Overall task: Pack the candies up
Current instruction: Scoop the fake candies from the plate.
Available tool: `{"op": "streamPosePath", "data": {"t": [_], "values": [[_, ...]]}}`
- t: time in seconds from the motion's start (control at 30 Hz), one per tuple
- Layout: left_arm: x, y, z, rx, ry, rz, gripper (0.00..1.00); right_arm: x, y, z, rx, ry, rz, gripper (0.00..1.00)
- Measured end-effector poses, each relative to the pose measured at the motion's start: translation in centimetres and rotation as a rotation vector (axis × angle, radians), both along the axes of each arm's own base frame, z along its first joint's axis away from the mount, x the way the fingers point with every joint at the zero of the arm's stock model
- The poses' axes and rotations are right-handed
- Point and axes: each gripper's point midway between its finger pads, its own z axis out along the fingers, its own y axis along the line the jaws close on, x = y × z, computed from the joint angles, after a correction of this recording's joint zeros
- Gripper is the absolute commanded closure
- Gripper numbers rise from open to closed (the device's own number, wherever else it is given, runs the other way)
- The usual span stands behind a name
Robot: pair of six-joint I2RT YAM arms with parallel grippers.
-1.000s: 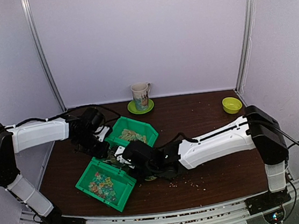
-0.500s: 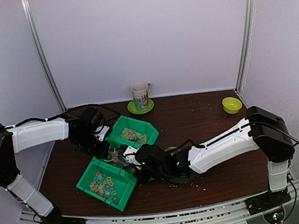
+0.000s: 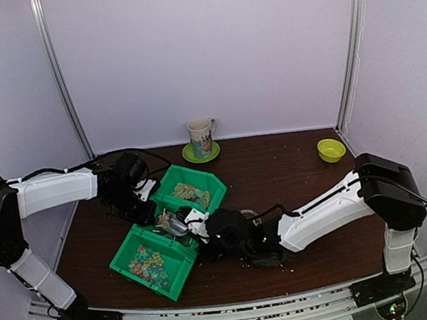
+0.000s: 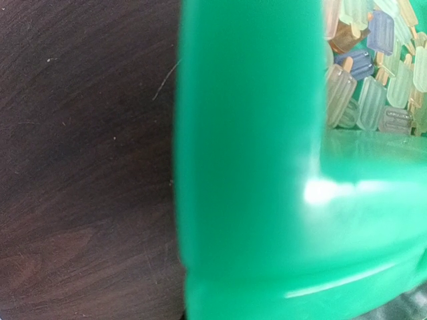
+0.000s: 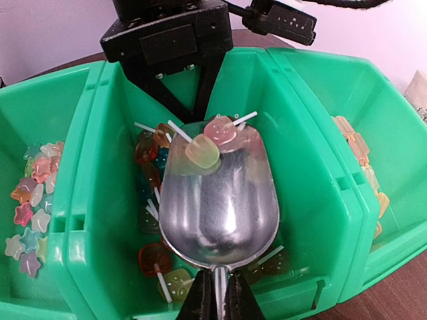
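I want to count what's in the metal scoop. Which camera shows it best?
The right wrist view: the scoop is large and sharp, with a few lollipop candies near its tip. The top external view shows it only as a small grey shape. The left wrist view misses it.

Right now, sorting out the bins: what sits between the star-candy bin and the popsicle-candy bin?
A third green bin holding lollipop candies, seen in the right wrist view.

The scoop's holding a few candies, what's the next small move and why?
Probably lift the scoop level, straight up out of the middle bin. The right gripper is shut on its handle, and two or three candies sit near its front lip, where a tilt might spill them.
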Motion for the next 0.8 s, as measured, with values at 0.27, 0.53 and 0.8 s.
{"op": "streamPosePath", "data": {"t": [0.27,0.53,0.8], "values": [[-0.1,-0.2,0.0,-0.012,0.007,0.0,1.0,-0.3,-0.6,0.3,0.044,-0.012,0.003,1.0],[-0.1,-0.3,0.1,-0.024,0.01,0.0,1.0,-0.8,-1.7,0.5,0.092,-0.023,0.015,1.0],[0.1,-0.3,0.1,-0.034,0.009,0.002,1.0,-1.1,-2.7,2.0,0.135,-0.041,0.02,1.0]]}}
